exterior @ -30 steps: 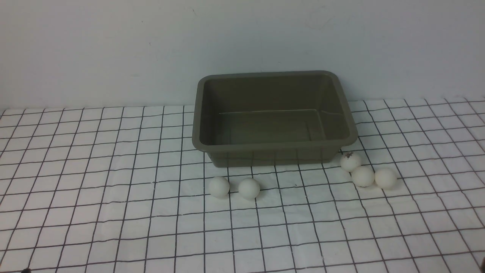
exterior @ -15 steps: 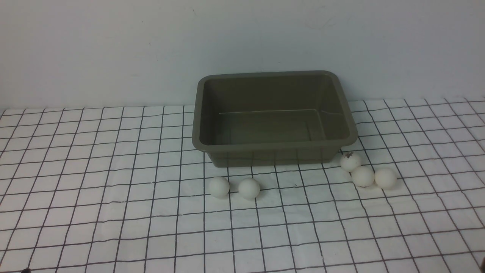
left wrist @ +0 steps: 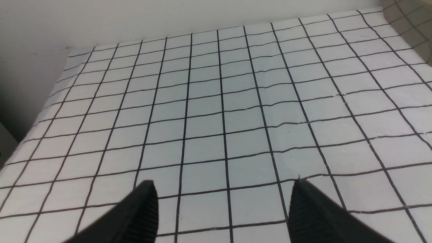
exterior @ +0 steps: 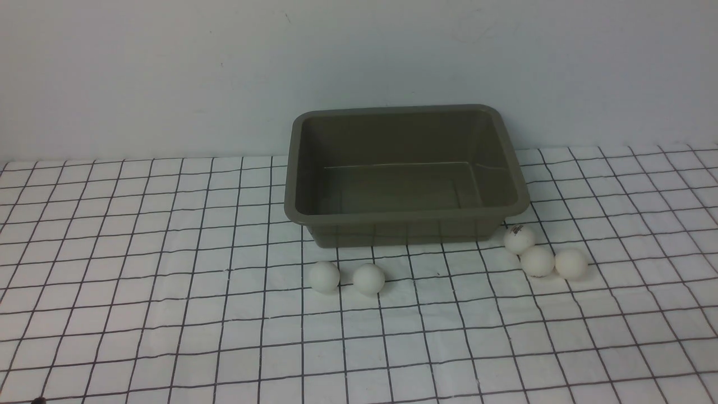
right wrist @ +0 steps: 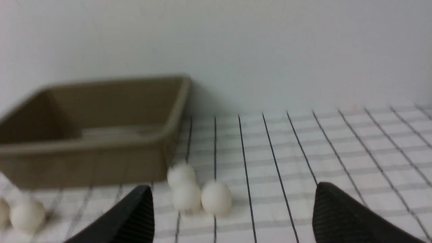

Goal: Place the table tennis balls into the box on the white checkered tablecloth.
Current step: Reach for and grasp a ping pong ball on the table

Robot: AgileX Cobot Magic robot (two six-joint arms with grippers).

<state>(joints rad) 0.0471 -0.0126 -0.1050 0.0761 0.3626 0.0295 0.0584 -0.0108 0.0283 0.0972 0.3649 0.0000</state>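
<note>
- Two grippers sit nearest, both outside the front view. The left gripper (left wrist: pixel 222 189) hangs with its fingers spread wide over bare white checkered tablecloth (exterior: pixel 140 314), with nothing between them (and no ball in its camera's sight).
- On the right, the right gripper (right wrist: pixel 233 190) is likewise spread and empty. It is well above the cloth and faces the right-hand cluster of balls, so I judge it the arm placed to pick first. Its picture is smeared, so fine detail is lost.
- Five table tennis balls (exterior: pixel 368 279) lie on the cloth, none in the box yet. The nearest are a pair, just apart from each other, in front of the box's near-left part.
- Slightly farther and to the right, three more touch or nearly touch in a bent row. The marked ball (exterior: pixel 519 238) is the farthest of them, just beside the box's near-right corner. Packed this tight, a finger closing on one would likely nudge its neighbour.
- Farthest stands the box (exterior: pixel 406 174), close to the wall (exterior: pixel 168 73), open side up and empty. Balls could simply be dropped in from above.
</note>
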